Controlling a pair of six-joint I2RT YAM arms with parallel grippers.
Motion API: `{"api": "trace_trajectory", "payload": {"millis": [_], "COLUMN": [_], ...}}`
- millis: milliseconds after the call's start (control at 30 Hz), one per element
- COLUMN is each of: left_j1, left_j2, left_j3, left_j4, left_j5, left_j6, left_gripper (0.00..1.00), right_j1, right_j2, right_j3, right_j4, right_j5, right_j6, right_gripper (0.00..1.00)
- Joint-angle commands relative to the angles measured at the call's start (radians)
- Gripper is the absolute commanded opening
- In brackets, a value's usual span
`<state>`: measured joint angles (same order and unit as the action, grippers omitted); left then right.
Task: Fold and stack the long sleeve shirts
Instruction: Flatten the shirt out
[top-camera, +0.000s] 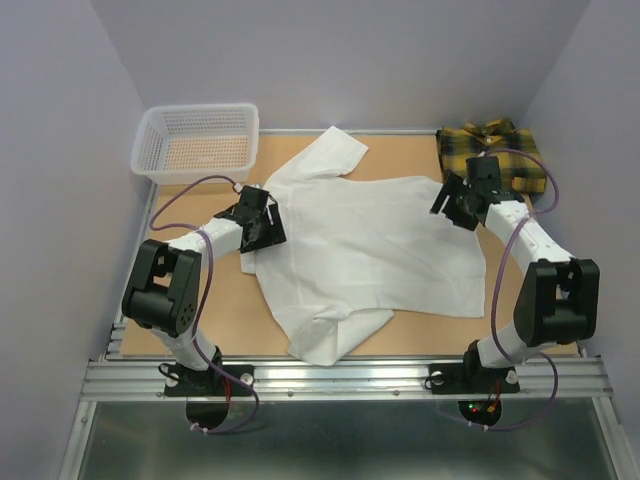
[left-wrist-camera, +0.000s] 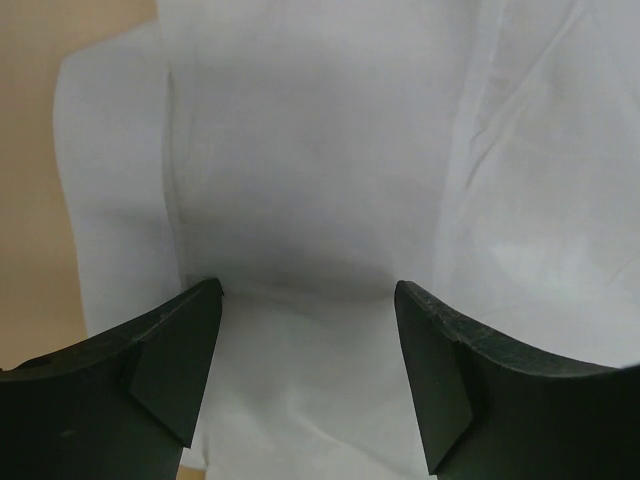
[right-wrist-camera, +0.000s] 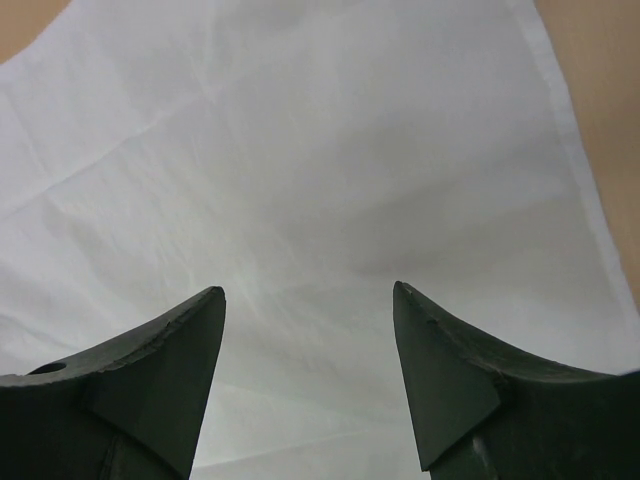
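The left jaws stand spread with nothing between the fingers (left-wrist-camera: 170, 360), poised over the white shirt (left-wrist-camera: 320, 150) near its 9 o'clock edge. The right jaws are spread too, fingers (right-wrist-camera: 160, 370) apart over bare white cloth (right-wrist-camera: 300, 150) near the shirt's 2 o'clock corner. The right pair is clear of the fabric; whether the left pair touches it cannot be told.

There are two shirts. One white shirt (top-camera: 370, 240) lies opened out and rumpled across the middle of the table (top-camera: 230, 310), with one sleeve running to 12 o'clock and a bunched part at 6 o'clock. One plaid shirt (top-camera: 490, 152) sits folded in the 1 o'clock corner, apart from the white one. One white mesh basket (top-camera: 147, 140) stands at 11 o'clock.

There are two arms. The left arm (top-camera: 210, 235) rises from its base at 7 o'clock, bends at the elbow, and reaches toward the shirt's 9 o'clock edge. The right arm (top-camera: 520, 235) rises from 5 o'clock, bends, and reaches toward the shirt's 2 o'clock corner.
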<state>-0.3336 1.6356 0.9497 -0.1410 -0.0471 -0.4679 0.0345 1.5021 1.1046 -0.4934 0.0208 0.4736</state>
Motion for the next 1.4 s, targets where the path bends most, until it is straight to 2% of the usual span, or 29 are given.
{"api": "trace_trajectory", "payload": {"millis": [0, 200, 467, 600, 767, 1100, 1233, 1367], "left_j1": [0.014, 0.099, 0.223, 0.225, 0.215, 0.214, 0.212, 0.212], "left_j2": [-0.037, -0.109, -0.255, -0.309, -0.339, -0.255, -0.247, -0.257], "left_j3": [-0.048, -0.146, -0.209, -0.193, -0.170, -0.193, -0.200, -0.203], "left_j4": [-0.045, -0.057, -0.088, -0.080, -0.051, -0.002, 0.006, 0.012], "left_j5": [-0.063, -0.054, -0.080, -0.068, 0.003, 0.039, 0.041, 0.041], "left_j6": [0.037, 0.043, 0.075, 0.087, 0.095, 0.064, 0.061, 0.060], "left_gripper": [0.80, 0.80, 0.80, 0.82, 0.86, 0.86, 0.86, 0.86], "right_j1": [-0.001, 0.001, 0.025, 0.085, 0.107, 0.110, 0.108, 0.102], "right_j2": [0.067, 0.184, 0.332, 0.420, 0.460, 0.584, 0.635, 0.676], "right_j3": [0.142, 0.271, 0.380, 0.440, 0.434, 0.449, 0.459, 0.472], "right_j4": [0.068, 0.110, 0.176, 0.197, 0.226, 0.254, 0.254, 0.254], "right_j5": [0.050, 0.038, -0.097, -0.087, -0.073, 0.021, 0.027, 0.099], "right_j6": [-0.062, -0.108, -0.171, -0.230, -0.190, -0.167, -0.162, -0.161], "right_gripper": [0.73, 0.73, 0.71, 0.69, 0.68, 0.65, 0.64, 0.64]}}
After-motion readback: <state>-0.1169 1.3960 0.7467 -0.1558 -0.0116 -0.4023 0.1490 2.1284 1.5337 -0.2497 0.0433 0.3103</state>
